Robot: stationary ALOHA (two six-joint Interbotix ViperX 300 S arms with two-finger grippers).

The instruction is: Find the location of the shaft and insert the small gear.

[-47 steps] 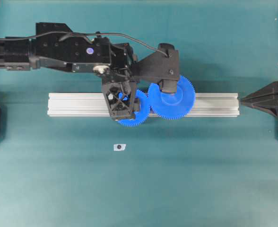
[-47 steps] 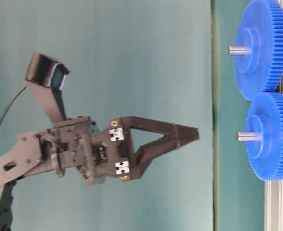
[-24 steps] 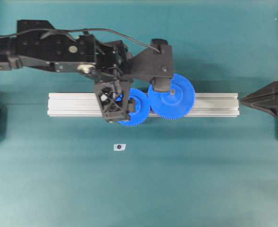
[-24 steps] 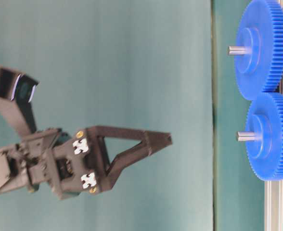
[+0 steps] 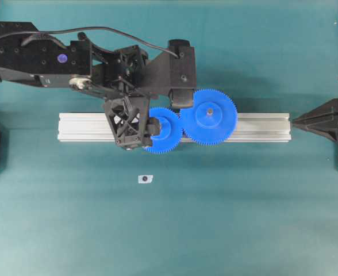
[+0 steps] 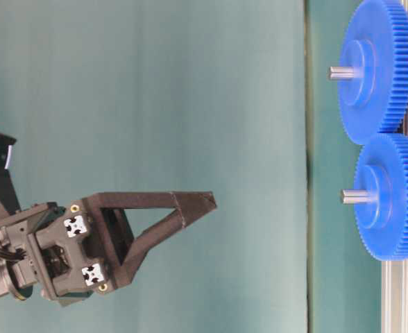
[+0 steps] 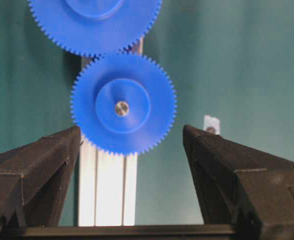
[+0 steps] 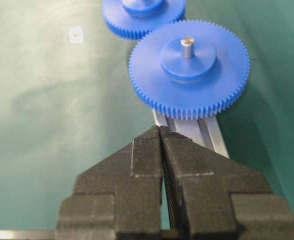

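Left gripper [image 7: 132, 145] wide open, holding nothing; its arm hides part of small gear [image 5: 164, 130]. Right gripper [image 8: 161, 131] closed, empty. Shafts clearly visible.

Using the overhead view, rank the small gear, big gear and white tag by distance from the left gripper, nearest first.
1. Small gear: on the rail, right beside the left gripper.
2. Big gear: on the rail, further right, meshed with the small one.
3. White tag: alone on the mat, below the rail.
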